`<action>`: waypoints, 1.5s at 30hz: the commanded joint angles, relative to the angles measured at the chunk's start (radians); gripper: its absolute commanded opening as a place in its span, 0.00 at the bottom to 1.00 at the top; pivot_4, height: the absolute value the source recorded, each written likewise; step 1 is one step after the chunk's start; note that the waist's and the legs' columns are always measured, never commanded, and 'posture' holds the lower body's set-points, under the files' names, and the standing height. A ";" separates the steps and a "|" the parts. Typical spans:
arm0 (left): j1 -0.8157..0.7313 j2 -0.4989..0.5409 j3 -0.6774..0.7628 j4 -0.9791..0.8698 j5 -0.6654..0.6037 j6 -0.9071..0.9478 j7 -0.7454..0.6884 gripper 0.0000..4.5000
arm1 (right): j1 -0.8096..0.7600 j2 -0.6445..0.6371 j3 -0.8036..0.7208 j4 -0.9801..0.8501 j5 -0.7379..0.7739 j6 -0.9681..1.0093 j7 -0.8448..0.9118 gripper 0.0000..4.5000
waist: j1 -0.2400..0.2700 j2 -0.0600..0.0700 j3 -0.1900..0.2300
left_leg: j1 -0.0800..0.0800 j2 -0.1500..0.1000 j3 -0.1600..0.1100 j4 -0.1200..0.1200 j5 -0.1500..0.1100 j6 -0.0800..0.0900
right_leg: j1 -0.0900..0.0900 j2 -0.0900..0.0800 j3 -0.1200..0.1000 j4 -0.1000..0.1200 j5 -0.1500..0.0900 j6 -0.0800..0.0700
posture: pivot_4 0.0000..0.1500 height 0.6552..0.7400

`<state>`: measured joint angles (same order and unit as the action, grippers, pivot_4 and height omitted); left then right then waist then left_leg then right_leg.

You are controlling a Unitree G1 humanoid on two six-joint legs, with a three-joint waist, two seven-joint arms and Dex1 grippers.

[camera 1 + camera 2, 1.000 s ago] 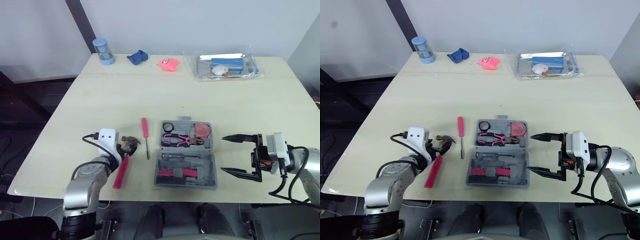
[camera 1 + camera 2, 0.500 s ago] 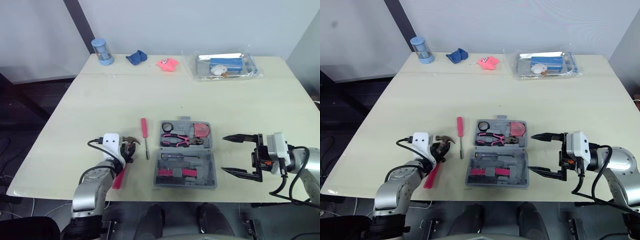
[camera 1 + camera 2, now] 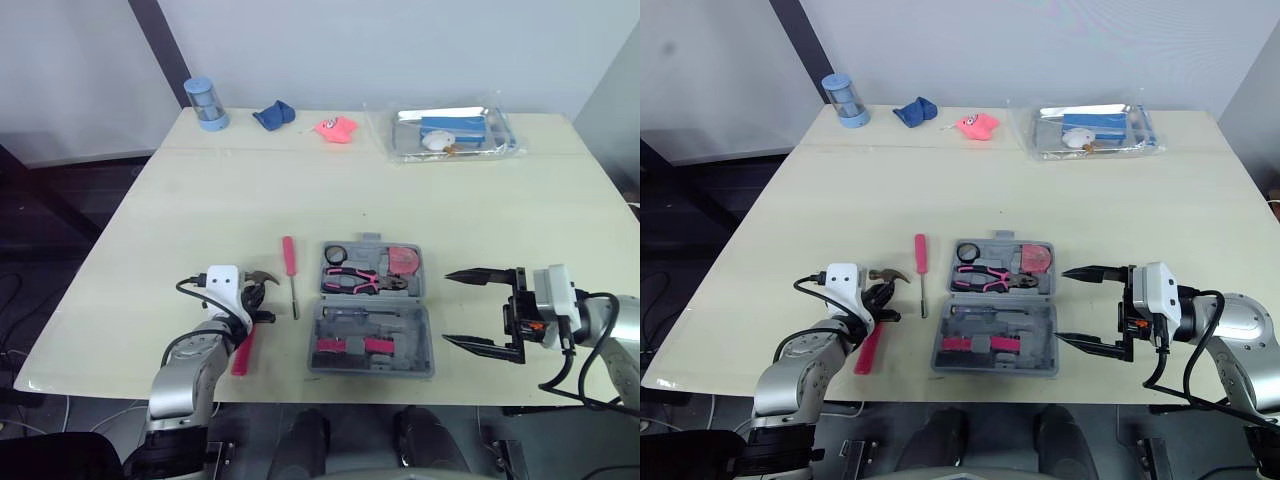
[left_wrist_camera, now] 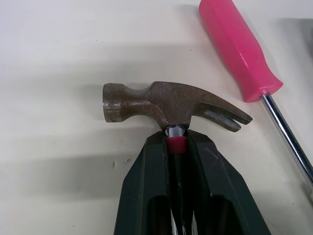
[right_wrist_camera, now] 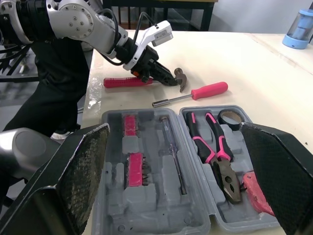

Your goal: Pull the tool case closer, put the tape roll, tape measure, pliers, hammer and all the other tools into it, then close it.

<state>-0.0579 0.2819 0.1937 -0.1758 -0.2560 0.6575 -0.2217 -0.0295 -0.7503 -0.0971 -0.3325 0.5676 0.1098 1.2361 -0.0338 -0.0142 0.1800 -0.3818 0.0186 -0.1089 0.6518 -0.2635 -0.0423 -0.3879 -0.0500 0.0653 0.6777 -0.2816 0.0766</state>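
Note:
The grey tool case (image 3: 402,346) lies open near the table's front edge, holding the pink-handled pliers (image 3: 365,282), a tape roll (image 3: 336,254) and a red tape measure (image 3: 404,261). The hammer (image 4: 161,103), with a brown head and pink handle, lies on the table left of the case. My left gripper (image 4: 175,139) is shut on its handle just below the head. A pink screwdriver (image 3: 289,256) lies between the hammer and the case. To the right of the case my right gripper (image 3: 447,308) stands open, with nothing between its fingers.
At the table's far edge stand a blue cup (image 3: 207,102), a blue cloth (image 3: 273,116), a pink object (image 3: 337,127) and a clear bag with a tray (image 3: 455,133). The table's front edge runs just below the case and both arms.
My left gripper has closed its fingers onto the hammer's handle below the head. The right gripper has stayed open and still.

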 commanded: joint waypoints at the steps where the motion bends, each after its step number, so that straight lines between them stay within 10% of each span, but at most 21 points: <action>1: 0.005 0.003 0.010 -0.008 -0.009 -0.022 -0.011 0.01 | -0.001 -0.012 -0.045 -0.010 0.024 0.006 -0.007 1.00 | 0.000 0.000 0.000 | 0.000 0.000 0.000 0.000 0.000 0.000 | 0.000 0.000 0.000 0.000 0.000 0.000 | 1.00 1.00; 16: 0.010 0.268 0.076 -0.113 -0.141 -0.029 -0.312 0.01 | 0.012 -0.004 -0.068 -0.005 0.027 0.007 -0.013 1.00 | -0.002 0.000 0.000 | -0.001 0.000 -0.001 0.000 0.000 0.000 | 0.000 0.000 -0.001 -0.001 0.000 0.000 | 1.00 1.00; 28: -0.237 0.569 -0.222 -0.150 -0.162 0.024 -0.734 0.01 | 0.060 -0.014 -0.128 0.013 0.030 -0.010 -0.002 1.00 | -0.007 0.000 0.001 | -0.001 0.000 -0.001 -0.001 0.000 0.000 | 0.000 0.000 -0.002 -0.001 0.000 0.000 | 1.00 1.00; 45: -0.610 0.411 -0.681 -0.047 -0.005 0.113 -0.873 0.01 | 0.129 -0.005 -0.166 -0.021 0.014 -0.033 -0.053 1.00 | -0.006 0.000 0.001 | -0.001 0.000 -0.001 0.000 0.000 0.000 | 0.000 0.001 -0.001 -0.001 0.000 0.000 | 1.00 1.00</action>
<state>-0.6379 0.7075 -0.4693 -0.2213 -0.2812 0.7799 -1.0886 0.0903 -0.7503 -0.2242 -0.3138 0.5735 0.0991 1.1897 -0.0401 -0.0144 0.1813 -0.3834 0.0187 -0.1097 0.6517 -0.2635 -0.0421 -0.3881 -0.0489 0.0645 0.6768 -0.2819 0.0768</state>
